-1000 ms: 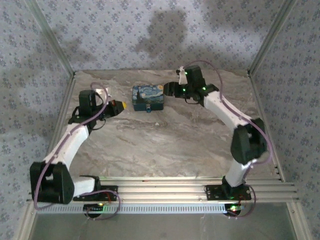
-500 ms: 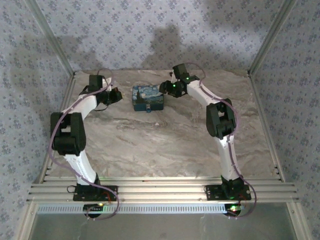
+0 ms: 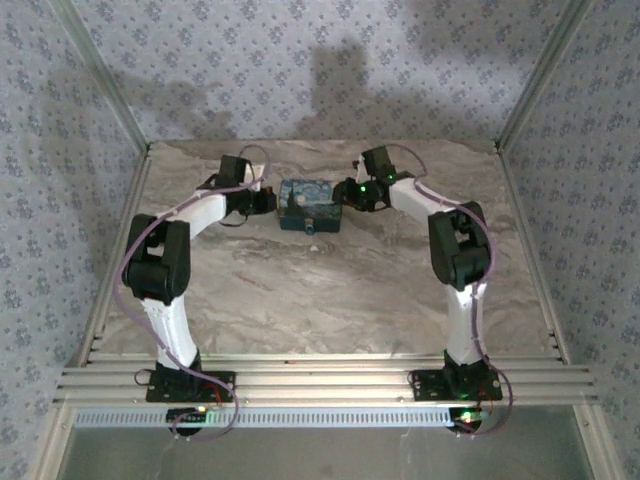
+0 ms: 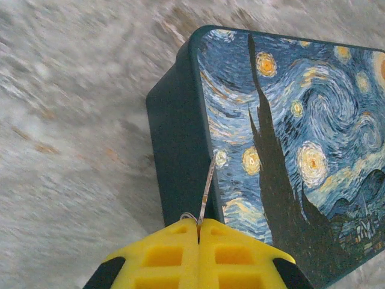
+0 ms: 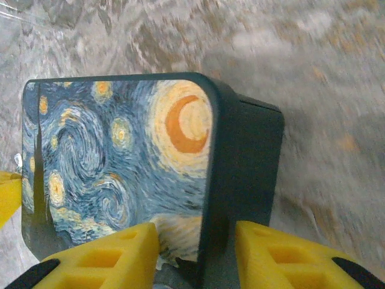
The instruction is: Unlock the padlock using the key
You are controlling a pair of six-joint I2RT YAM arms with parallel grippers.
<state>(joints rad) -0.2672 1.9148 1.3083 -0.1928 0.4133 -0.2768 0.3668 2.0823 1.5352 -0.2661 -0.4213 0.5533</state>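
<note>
The padlock [image 3: 310,203] hangs on the near side of a blue box with a starry-night print, lying flat at the far middle of the table. My left gripper [image 3: 270,200] sits at the box's left end. In the left wrist view this gripper [image 4: 198,224] is shut on the key [image 4: 207,189], a thin metal sliver pointing up along the box's [image 4: 289,138] dark left edge. My right gripper [image 3: 347,194] is at the box's right end. In the right wrist view it [image 5: 195,241] stands open, its yellow fingers [image 5: 114,253] straddling the box's [image 5: 120,156] right edge.
The padlock, a small dark piece [image 3: 311,225], juts from the box's near side. Patterned walls on metal posts close in the marble table [image 3: 320,290] at the back and sides. The aluminium rail [image 3: 320,380] with the arm bases runs along the near edge.
The left gripper has moved inward to the box's left end; the right was already at its right end and has moved slightly nearer. The box now lies a little further right and nearer than before.
</note>
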